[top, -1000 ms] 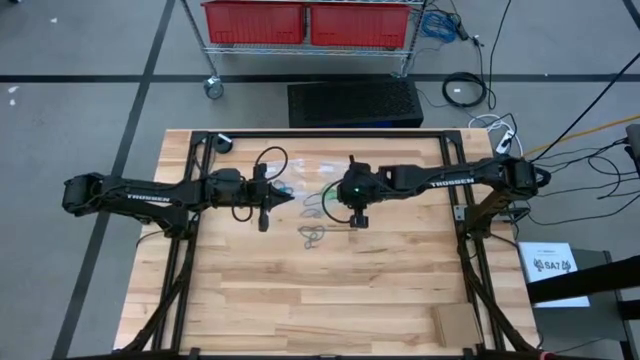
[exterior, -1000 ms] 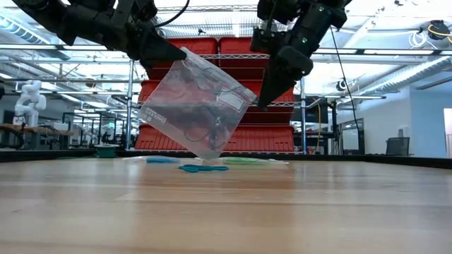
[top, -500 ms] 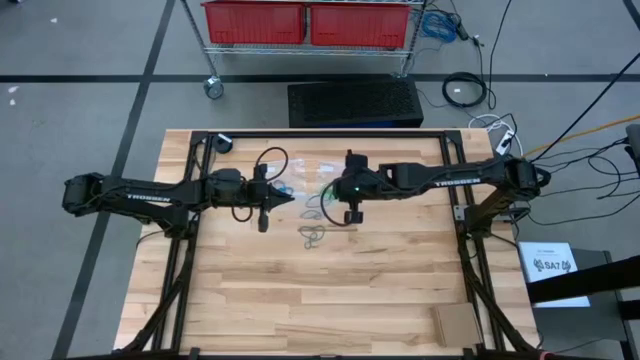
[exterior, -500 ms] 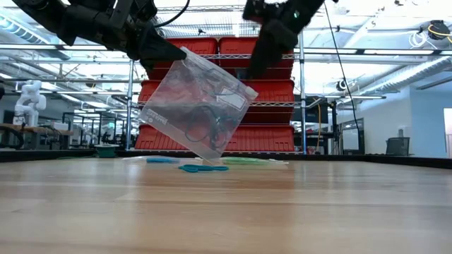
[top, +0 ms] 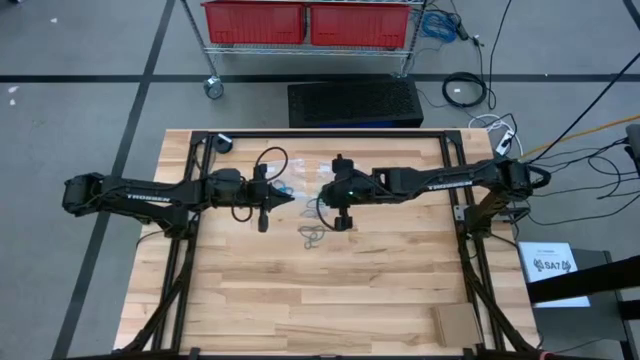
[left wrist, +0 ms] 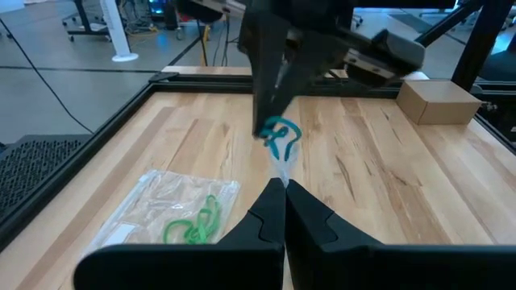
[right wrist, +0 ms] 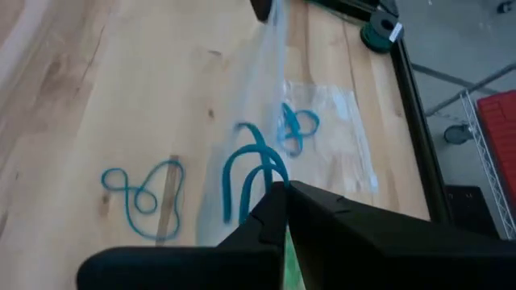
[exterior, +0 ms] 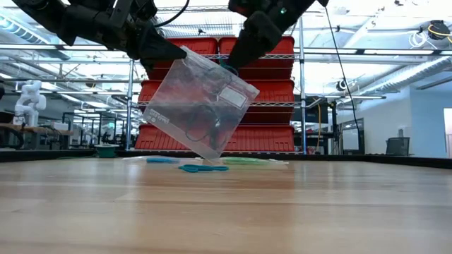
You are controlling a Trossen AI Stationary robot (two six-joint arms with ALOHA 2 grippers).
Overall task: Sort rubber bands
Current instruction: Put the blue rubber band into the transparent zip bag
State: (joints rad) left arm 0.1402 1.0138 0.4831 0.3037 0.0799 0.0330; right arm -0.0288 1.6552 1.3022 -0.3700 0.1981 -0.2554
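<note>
Leftward since earlier, the right fingers point(top: 335, 192) near the left fingers point(top: 290, 199). Low view: left's shut fingers pinch a clear bag point(exterior: 198, 106). Right wrist: shut fingers grip a limp, light rubber band point(right wrist: 250, 173); others lie on the counter point(right wrist: 97, 105) below.

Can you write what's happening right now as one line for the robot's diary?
left pincer: shut on clear bag, raised | right pincer: shut on blue band at bag mouth
</note>
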